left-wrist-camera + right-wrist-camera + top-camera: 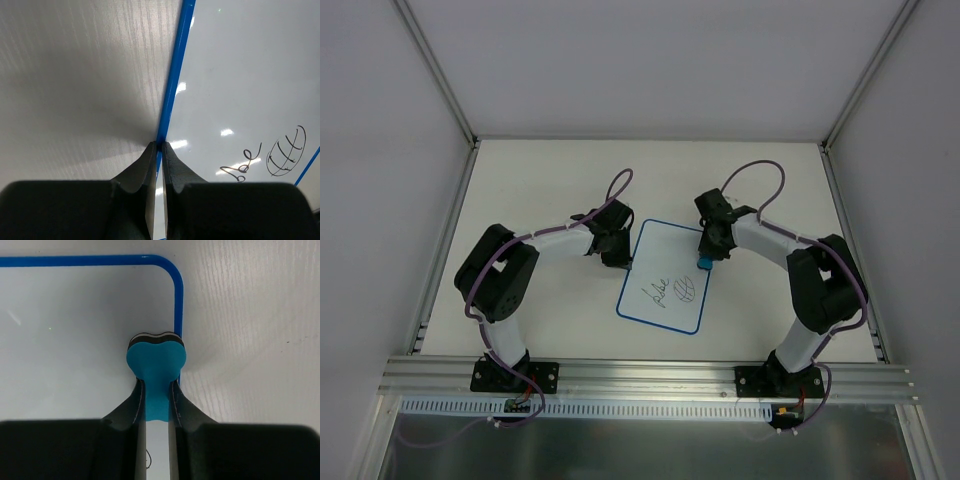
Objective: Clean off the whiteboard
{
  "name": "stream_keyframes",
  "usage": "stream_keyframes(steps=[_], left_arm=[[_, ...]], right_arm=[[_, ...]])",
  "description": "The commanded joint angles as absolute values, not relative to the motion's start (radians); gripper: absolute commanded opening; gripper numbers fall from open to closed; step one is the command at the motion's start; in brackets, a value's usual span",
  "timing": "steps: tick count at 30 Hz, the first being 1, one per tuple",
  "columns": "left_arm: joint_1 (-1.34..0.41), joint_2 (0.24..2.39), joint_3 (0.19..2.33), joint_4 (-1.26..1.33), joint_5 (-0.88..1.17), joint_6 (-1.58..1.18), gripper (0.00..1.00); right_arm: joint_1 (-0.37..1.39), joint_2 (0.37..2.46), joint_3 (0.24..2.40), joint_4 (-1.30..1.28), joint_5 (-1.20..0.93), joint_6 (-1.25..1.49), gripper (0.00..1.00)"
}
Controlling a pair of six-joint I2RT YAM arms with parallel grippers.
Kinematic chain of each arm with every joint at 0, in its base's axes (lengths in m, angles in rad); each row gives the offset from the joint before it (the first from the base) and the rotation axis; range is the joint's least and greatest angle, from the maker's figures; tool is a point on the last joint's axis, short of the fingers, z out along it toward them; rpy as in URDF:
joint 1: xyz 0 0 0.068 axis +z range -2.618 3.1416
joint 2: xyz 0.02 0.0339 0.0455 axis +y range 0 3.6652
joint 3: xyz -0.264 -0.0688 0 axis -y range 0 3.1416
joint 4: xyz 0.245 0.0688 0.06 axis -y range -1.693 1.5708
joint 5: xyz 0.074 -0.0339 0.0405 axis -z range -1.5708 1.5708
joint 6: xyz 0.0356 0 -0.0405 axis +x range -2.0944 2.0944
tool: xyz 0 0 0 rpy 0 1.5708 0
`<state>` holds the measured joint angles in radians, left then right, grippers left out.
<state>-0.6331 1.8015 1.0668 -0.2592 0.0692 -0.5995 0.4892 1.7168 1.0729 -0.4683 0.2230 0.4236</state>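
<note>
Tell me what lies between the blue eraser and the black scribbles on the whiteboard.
Only bare white surface. In the top view the eraser sits at the right edge of the whiteboard, the scribbles nearer the bottom edge.

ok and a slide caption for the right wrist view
Right hand shut on the blue eraser, poised at a rounded corner of the blue-edged whiteboard.

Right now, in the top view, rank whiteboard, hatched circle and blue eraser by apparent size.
1. whiteboard, by far.
2. hatched circle.
3. blue eraser, seemingly smaller, but the right pincer hides part: unsure.
</note>
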Motion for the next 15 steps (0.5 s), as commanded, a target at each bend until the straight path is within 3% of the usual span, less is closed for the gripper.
stream_keyframes(steps=[1, 15], left_arm=[[-0.63, 1.855, 1.014, -0.374, 0.034, -0.607, 0.0], [-0.627, 1.862, 1.035, -0.376, 0.034, -0.624, 0.0]], right_arm=[[0.488, 1.736, 1.026, -0.554, 0.224, 0.378, 0.0], [0.853, 1.718, 0.948, -0.56, -0.032, 0.376, 0.0]])
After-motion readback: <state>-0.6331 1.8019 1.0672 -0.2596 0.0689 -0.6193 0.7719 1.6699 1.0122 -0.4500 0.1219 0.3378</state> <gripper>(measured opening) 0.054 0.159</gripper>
